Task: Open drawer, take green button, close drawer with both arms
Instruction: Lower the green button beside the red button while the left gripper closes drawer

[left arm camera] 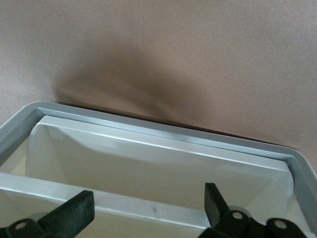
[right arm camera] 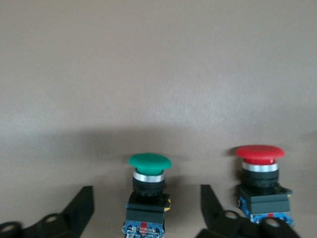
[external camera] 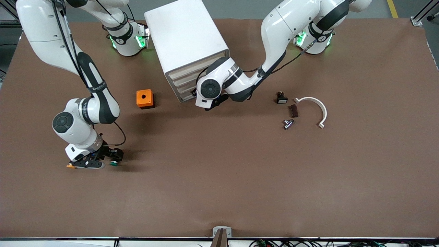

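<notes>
The green-capped button (right arm camera: pixel 148 191) lies on its side on the brown table, between the fingers of my right gripper (right arm camera: pixel 146 193). Both fingers stand wide of it, so the gripper is open. In the front view this gripper (external camera: pixel 92 162) is low over the table toward the right arm's end, with the green cap (external camera: pixel 114 163) beside it. My left gripper (external camera: pixel 212 103) is at the front of the white cabinet (external camera: pixel 187 37), by its lowest drawer (left arm camera: pixel 163 144). It is open (left arm camera: pixel 148 193), with a white edge of the drawer between its fingers. The arm hides how far out the drawer stands.
A red-capped button (right arm camera: pixel 260 178) lies beside the green one. A yellow-orange cap (external camera: pixel 70 166) shows by the right gripper. An orange box with a hole (external camera: pixel 144 98) sits beside the cabinet. Toward the left arm's end lie a black part (external camera: pixel 281 97), a brown piece (external camera: pixel 293 110), a metal piece (external camera: pixel 288 123) and a white curved bracket (external camera: pixel 317 109).
</notes>
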You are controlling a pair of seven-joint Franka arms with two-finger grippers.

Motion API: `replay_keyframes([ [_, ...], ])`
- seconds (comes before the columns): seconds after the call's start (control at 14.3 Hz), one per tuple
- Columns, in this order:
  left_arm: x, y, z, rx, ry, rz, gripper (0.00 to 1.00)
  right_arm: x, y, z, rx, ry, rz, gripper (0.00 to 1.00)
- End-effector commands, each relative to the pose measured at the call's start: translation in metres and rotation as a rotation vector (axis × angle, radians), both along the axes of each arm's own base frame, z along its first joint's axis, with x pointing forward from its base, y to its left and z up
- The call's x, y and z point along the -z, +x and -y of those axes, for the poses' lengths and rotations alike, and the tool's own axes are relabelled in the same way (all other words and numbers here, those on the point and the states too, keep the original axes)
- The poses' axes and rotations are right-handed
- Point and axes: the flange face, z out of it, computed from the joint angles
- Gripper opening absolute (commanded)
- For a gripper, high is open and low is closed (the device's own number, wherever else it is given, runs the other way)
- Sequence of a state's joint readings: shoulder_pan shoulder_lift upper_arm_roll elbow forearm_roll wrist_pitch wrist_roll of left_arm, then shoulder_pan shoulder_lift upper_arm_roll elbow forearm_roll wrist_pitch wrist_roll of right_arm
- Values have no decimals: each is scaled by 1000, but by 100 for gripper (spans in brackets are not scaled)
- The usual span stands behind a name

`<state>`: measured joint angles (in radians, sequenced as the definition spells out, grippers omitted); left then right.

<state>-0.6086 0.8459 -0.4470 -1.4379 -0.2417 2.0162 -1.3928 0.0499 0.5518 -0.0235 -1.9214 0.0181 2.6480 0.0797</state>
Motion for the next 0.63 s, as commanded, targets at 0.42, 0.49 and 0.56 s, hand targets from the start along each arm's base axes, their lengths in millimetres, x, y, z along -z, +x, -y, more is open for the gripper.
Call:
replay_keyframes([
  [0.42, 3, -8, 2, 1, -55, -59, 100, -143, -8, 10, -52, 11, -15, 100],
  [0.49, 1, -2, 0, -3, -55, -48, 100, -161, -10, 10, -54, 12, -16, 100],
  [0.56, 0, 2, -3, -2, -53, -38, 100, -180, -11, 10, -55, 13, -19, 100],
])
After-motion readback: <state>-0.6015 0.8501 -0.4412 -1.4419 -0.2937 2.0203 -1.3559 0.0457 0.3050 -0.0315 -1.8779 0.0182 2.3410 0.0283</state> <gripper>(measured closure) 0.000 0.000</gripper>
